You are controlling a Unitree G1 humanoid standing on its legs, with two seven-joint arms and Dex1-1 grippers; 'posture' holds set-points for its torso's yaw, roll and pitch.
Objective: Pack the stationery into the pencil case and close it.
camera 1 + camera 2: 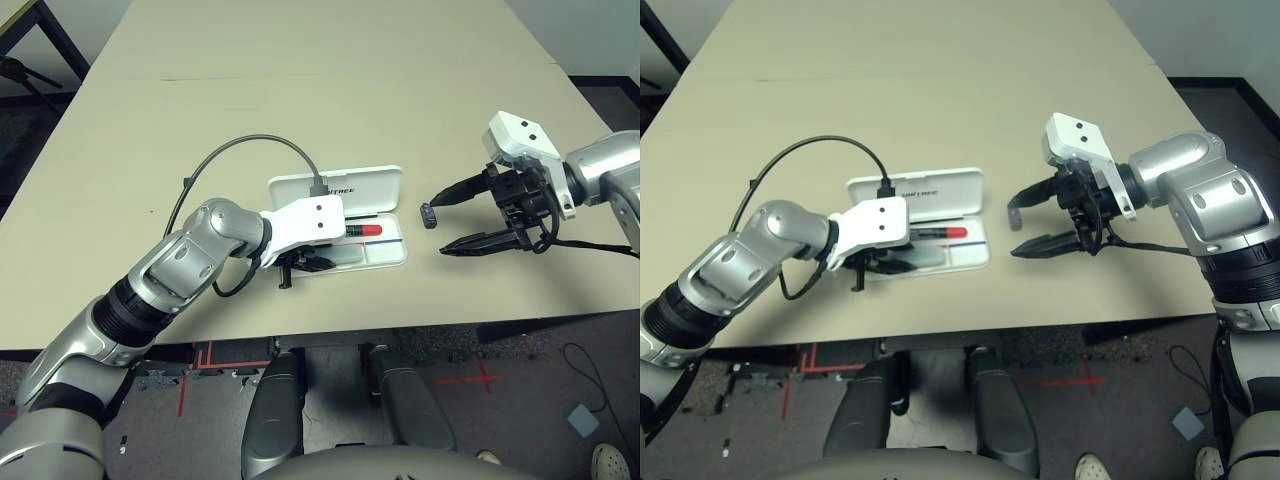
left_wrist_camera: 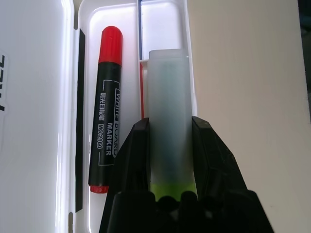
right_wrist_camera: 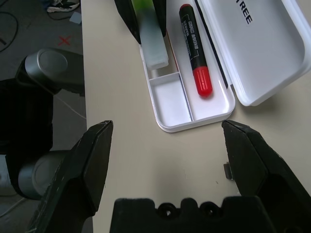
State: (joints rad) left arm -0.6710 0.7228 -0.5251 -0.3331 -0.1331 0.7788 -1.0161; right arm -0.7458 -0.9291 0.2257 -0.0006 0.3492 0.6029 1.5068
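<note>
the flat white rounded-corner plastic pencil case lies open near the middle of the beige table, its lid folded back on the far side and its inner tray on the near side, a red-and-blue stripe running along the tray's divider.

the red marker with a black barrel lies lengthwise in the far part of the tray, beside the lid hinge, its red end pointing right in the head views.

the left gripper reaches in from the left, over the left end of the tray. its two black fingers are clenched on the flat translucent-white bar with a green end, one finger on each long side. the green end sits back between the fingers, and the pale end points right along the near part of the tray. the bar's far tip lies over the tray's near compartment, by the divider; whether it rests on the tray floor cannot be told.

the right gripper hovers above the table to the right of the case, well apart from it, pointing left, with its fingers spread wide and nothing between them.

the tiny dark purplish block sits on the table just right of the case, just by the tip of the right gripper's far finger; whether they touch cannot be told.
</note>
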